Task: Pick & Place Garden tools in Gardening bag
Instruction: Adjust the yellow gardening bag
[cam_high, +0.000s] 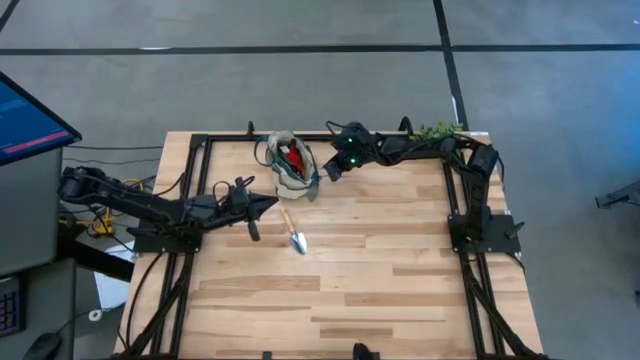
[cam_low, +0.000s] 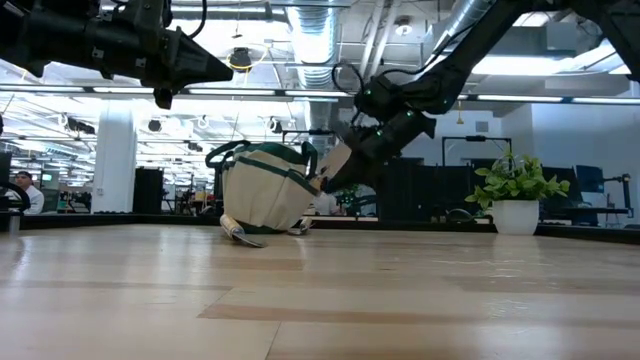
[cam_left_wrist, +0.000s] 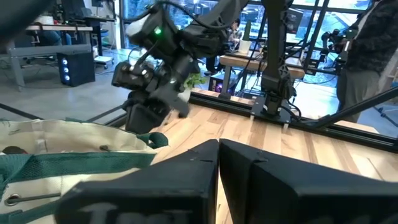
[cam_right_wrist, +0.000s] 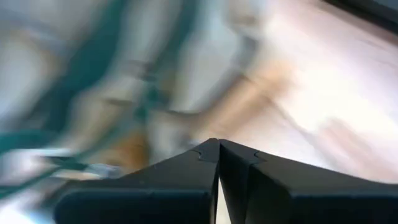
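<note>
The beige gardening bag (cam_high: 290, 165) with green trim stands at the table's far middle, with a red piece (cam_high: 294, 158) inside it. It also shows in the low view (cam_low: 262, 190) and the left wrist view (cam_left_wrist: 68, 152). A wooden-handled silver trowel (cam_high: 292, 229) lies flat on the table just near of the bag. My left gripper (cam_high: 272, 203) is shut and empty, raised left of the trowel, with its fingers closed (cam_left_wrist: 219, 148). My right gripper (cam_high: 330, 172) is shut at the bag's right rim (cam_low: 322, 182). My right gripper's shut fingertips are at the bag's right rim (cam_low: 318, 180), slanting down from the table's right. I cannot tell whether they touch the cloth; the right wrist view is blurred.
A potted leafy plant (cam_high: 437, 131) stands at the far right corner (cam_low: 516, 195). Black frame rails (cam_high: 452, 190) run along the table's left, right and far sides. Bare wood (cam_high: 370, 270) lies toward the near edge. A monitor (cam_high: 25, 115) stands off the table's left.
</note>
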